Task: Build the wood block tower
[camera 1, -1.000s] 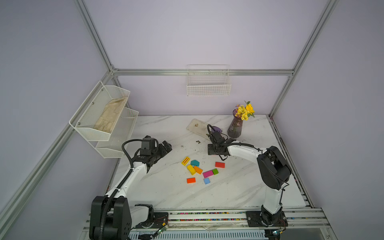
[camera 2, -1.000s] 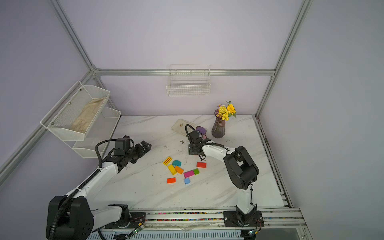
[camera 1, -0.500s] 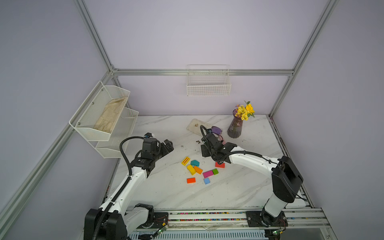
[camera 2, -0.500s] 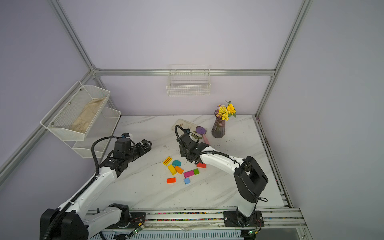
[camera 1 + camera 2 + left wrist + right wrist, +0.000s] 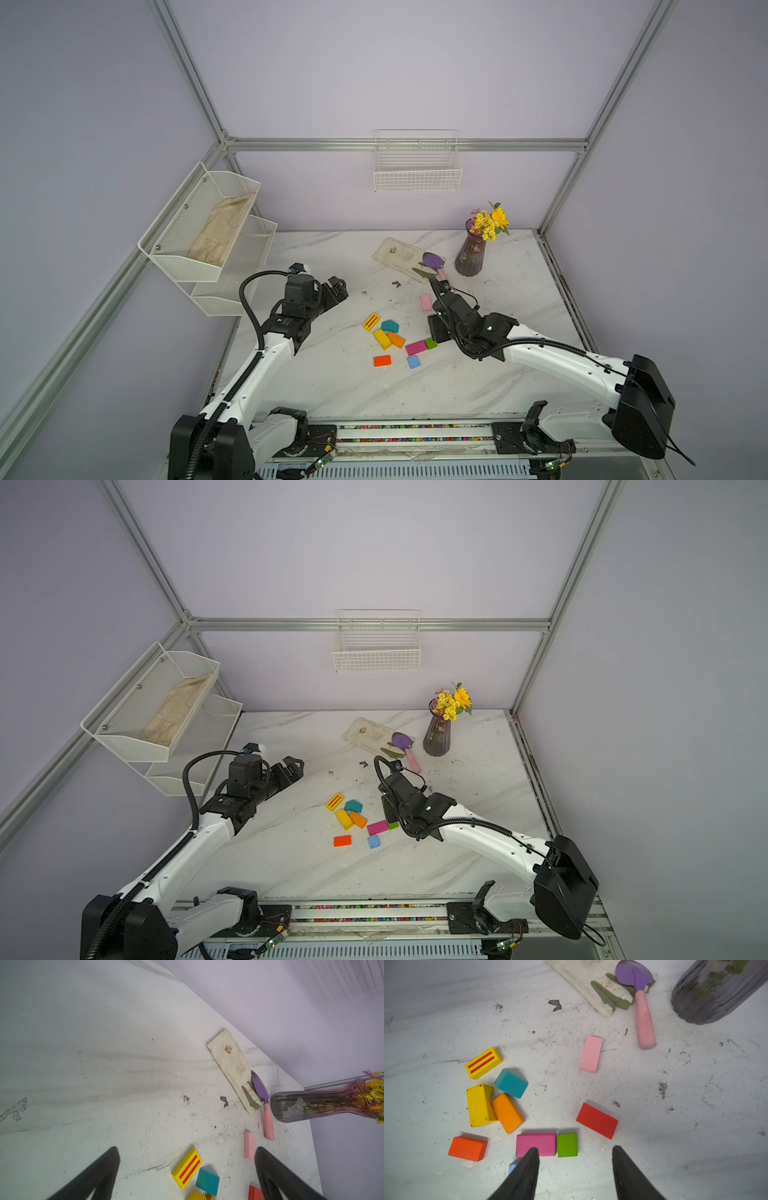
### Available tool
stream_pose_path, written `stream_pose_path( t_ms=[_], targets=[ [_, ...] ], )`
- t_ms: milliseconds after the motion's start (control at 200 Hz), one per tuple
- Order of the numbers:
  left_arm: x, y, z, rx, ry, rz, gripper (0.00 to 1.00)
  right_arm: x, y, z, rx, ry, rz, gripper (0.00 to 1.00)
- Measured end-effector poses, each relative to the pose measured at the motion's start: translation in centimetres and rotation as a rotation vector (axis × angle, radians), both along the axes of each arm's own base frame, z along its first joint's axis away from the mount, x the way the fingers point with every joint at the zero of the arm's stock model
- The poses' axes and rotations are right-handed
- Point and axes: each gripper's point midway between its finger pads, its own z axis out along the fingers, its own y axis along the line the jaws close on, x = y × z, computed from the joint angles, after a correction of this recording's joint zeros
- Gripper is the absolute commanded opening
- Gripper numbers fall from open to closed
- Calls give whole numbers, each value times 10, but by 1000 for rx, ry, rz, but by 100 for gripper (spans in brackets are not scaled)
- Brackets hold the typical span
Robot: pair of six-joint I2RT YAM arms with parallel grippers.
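Note:
Several wood blocks lie loose and flat on the marble table; no tower is in view. A striped yellow [image 5: 483,1062], teal [image 5: 511,1083], yellow [image 5: 479,1105] and orange block [image 5: 507,1112] cluster together. Magenta [image 5: 536,1142], green [image 5: 567,1145], red [image 5: 597,1120], red-orange [image 5: 467,1148] and blue [image 5: 512,1167] ones lie nearer. A pink block [image 5: 425,302] lies apart towards the back. My right gripper [image 5: 575,1149] hovers open and empty over the green and red blocks, hiding the red one in both top views [image 5: 436,328]. My left gripper [image 5: 338,286] hangs wide open left of the blocks.
A purple vase with yellow flowers [image 5: 471,253] stands at the back right. Beside it lie a purple trowel with a pink handle [image 5: 434,264] and a stained cloth [image 5: 399,253]. White wire shelves [image 5: 199,232] hang on the left wall, a wire basket [image 5: 417,170] on the back wall.
My right gripper has come forward from near the trowel to over the blocks, its jaws narrowing; the pink block now shows behind it. My left arm has risen slightly.

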Motion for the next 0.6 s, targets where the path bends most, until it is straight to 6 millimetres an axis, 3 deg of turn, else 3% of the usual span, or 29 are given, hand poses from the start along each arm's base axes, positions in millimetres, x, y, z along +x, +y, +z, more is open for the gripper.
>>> stream_pose_path(
  t_ms=[185, 600],
  targets=[
    [-1, 0, 11, -6, -38, -1, 100, -1, 3, -28, -33, 43, 10, 59],
    [0, 0, 12, -7, -42, -1, 100, 1, 12, -85, -136, 148, 33, 57]
  ],
)
